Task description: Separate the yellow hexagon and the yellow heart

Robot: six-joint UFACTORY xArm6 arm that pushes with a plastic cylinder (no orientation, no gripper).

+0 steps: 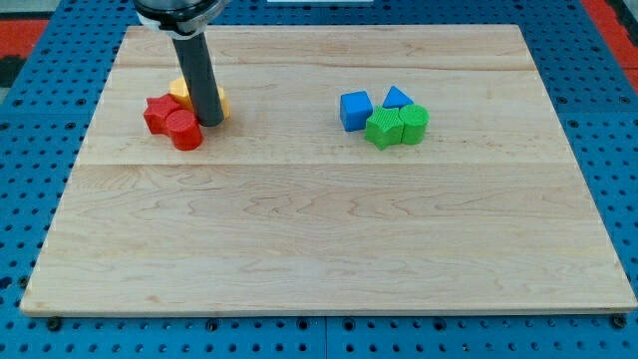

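Here, my tip (212, 122) between yellow blocks (180, 90)

Pale wooden surface (329, 249), made of lengthwise boards with visible grain, filling most of the view. Beneath and around it, blue perforated panel (608, 120) with regular rows of holes, exposed at 3, 6 and 9 o'clock. Red patches (40, 25) at 10 and 2 o'clock corners. Even, diffuse lighting; soft shadows only.

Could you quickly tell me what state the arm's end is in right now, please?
No gripper: my tip is a bare rod holding nothing, down between the yellow blocks, beside the red cylinder.
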